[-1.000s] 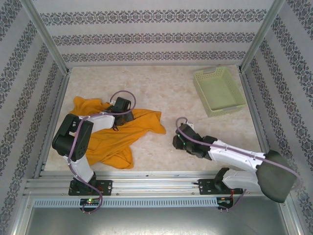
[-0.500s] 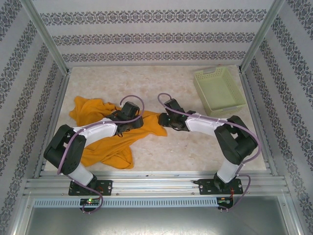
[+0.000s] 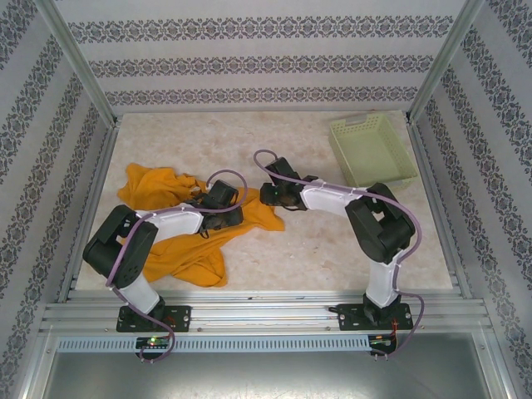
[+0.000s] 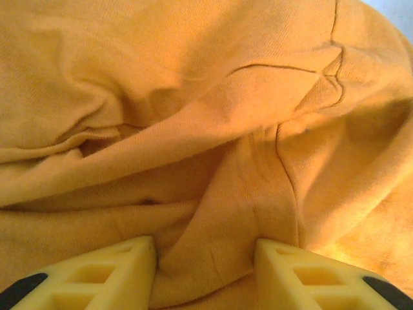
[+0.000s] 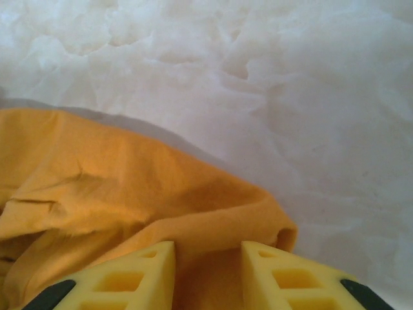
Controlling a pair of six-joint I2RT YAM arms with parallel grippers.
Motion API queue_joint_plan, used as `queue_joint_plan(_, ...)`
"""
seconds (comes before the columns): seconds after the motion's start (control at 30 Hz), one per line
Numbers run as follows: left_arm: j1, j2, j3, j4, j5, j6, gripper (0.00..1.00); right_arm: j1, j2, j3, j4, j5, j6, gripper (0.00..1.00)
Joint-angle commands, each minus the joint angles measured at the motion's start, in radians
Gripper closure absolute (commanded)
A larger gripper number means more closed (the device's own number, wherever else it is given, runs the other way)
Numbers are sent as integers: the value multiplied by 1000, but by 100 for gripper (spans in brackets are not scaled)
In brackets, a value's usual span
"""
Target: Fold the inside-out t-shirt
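The inside-out t-shirt [image 3: 179, 249] lies crumpled and plain orange-yellow on the left half of the table. My left gripper [image 3: 223, 204] presses down on its middle; in the left wrist view a raised fold of the t-shirt [image 4: 193, 116] sits between the open fingers of the left gripper [image 4: 205, 248]. My right gripper [image 3: 268, 195] is at the shirt's right corner. In the right wrist view the right gripper [image 5: 208, 252] is open and straddles the rolled edge of the t-shirt [image 5: 116, 187], with bare table beyond it.
A pale green basket [image 3: 371, 154] stands at the back right. The marble-patterned table [image 3: 316, 249] is bare to the right of the shirt. Patterned walls and metal posts close in the sides and back.
The right arm has swung from the front right across to the shirt's right corner. The left gripper has slid right and nearer over the shirt, its jaws narrowing slightly.
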Motion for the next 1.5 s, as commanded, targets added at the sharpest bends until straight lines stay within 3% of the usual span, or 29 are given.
queue_joint_plan(0.0, -17, 23, -52, -24, 26, -17, 55, 18, 37, 49, -77, 55, -29, 69)
queue_joint_plan(0.5, -17, 33, -79, 3, 27, -27, 56, 5, -136, -94, -79, 71, -28, 64)
queue_joint_plan(0.9, -26, 15, -87, -2, 23, -31, 56, 24, -28, -21, -96, 87, -47, 68)
queue_joint_plan(1.23, -29, 17, -86, -1, 23, -31, 56, 33, 27, 36, -118, 92, -56, 63)
queue_joint_plan(1.47, -29, 15, -90, -5, 13, -34, 56, 35, 62, 82, -164, 104, -59, 69)
